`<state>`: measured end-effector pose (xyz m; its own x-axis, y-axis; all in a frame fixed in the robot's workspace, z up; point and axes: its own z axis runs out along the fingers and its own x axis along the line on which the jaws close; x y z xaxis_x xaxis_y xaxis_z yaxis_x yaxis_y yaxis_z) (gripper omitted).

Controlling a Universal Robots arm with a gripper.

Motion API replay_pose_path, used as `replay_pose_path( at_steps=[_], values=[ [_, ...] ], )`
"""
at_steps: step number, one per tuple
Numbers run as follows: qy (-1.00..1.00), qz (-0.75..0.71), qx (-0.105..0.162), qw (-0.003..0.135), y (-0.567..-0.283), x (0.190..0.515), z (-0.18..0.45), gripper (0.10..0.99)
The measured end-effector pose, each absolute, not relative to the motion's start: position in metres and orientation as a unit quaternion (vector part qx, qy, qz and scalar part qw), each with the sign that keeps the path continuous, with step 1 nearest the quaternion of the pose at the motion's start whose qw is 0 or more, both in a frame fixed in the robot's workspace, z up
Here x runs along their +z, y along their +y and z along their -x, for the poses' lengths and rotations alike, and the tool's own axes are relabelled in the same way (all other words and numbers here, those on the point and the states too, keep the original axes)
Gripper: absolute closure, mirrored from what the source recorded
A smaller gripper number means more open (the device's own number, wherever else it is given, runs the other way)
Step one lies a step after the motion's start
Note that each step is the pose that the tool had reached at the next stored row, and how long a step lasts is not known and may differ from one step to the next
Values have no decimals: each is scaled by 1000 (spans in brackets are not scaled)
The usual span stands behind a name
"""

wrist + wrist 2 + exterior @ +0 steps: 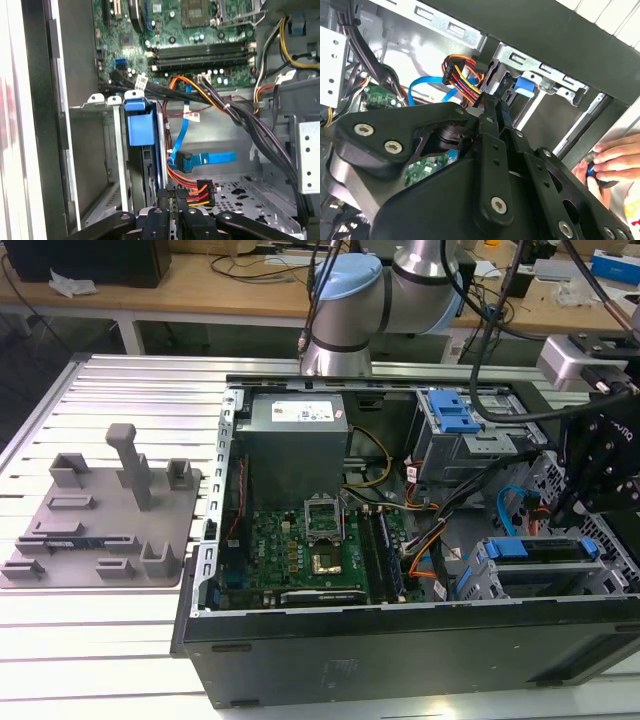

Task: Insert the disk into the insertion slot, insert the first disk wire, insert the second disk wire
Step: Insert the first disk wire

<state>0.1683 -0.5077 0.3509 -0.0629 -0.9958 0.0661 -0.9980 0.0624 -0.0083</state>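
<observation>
Blue-framed, the disk sits in the grey insertion slot. The gripper, fingers drawn nearly together, pinches the plug of the orange-and-black first disk wire just beside the disk. The light-blue second disk wire lies near.

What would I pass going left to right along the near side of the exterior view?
Grey fixture plate → motherboard → orange wires → insertion slot.
</observation>
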Motion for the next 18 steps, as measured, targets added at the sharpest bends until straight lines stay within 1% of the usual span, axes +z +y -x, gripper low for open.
replay_pose_path(
  at_steps=[3, 18],
  values=[
    [-728, -684, 23, 24, -508, 351, -169, 918],
    [-728, -685, 23, 25, -515, 351, -173, 918]
  ],
)
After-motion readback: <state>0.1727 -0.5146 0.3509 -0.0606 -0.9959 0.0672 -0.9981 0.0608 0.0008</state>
